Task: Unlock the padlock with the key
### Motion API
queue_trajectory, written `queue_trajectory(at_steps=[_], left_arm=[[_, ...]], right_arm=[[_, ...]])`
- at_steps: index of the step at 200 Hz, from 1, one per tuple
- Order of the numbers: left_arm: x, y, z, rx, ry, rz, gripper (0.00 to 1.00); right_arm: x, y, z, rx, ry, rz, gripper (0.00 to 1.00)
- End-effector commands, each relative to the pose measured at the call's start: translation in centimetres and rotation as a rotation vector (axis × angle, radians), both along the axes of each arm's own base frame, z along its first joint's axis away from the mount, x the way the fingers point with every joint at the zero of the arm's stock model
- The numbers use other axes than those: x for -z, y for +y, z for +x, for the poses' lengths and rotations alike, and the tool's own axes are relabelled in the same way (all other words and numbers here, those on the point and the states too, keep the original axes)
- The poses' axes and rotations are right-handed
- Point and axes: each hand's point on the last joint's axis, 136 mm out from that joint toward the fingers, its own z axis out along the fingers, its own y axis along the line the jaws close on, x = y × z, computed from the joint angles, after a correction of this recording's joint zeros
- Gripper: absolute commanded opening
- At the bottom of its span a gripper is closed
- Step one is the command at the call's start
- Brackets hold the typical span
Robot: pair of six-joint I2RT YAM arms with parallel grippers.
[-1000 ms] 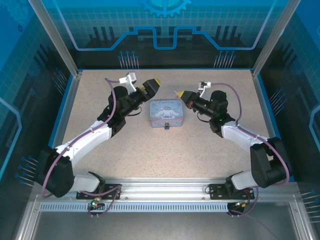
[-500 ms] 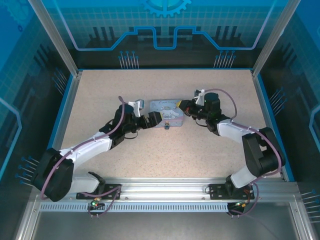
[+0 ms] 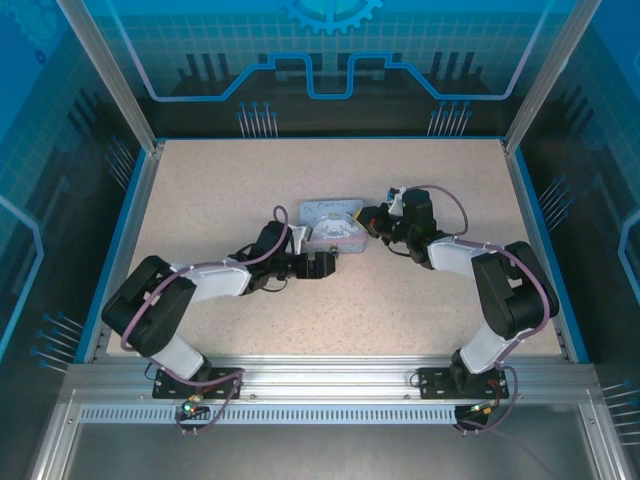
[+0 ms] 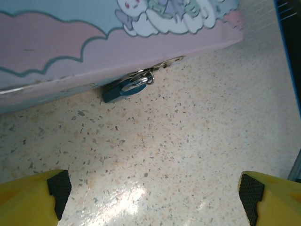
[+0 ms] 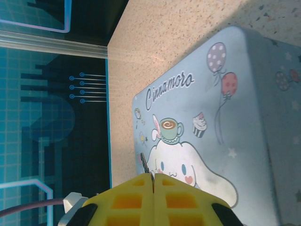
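While R end effector (image 5: 153, 179) pinches thin key (image 5: 144, 164), chunky teal padlock (image 4: 123, 90) touches tin (image 4: 56, 47).

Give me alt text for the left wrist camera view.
A small dark bluish padlock hangs from the clasp of a pastel cartoon tin, low against the speckled table. The left gripper is open, short of the padlock and touching nothing.

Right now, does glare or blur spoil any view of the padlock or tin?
Left wrist: glare patch on the table between the left hand's open fingers; the padlock is sharp, with a glint. Right wrist: the tin lid crisp, the key poking from the shut right hand slightly soft. Top external: even light, padlock tiny.
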Motion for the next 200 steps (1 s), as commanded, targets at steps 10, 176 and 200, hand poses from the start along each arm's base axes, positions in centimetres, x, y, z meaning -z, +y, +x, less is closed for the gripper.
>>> queue_trajectory(at_steps=[10,176,200], left_arm=[[-0.5,-1.8,1.5,0.052,-0.113,0.034,0.91],[2.7,-5.0,4.5,0.031,-0.334,0.197,0.89],[2.1,-6.1,4.9,0.035,-0.305,0.137,0.89]], right_arm=[[-0.3,0.4,0.8,0.021,-0.004,-0.002,0.0],[1.0,0.8,0.5,0.022,0.054,-0.037,0.0],[1.4,0.9,0.5,0.024,0.064,-0.042,0.0]])
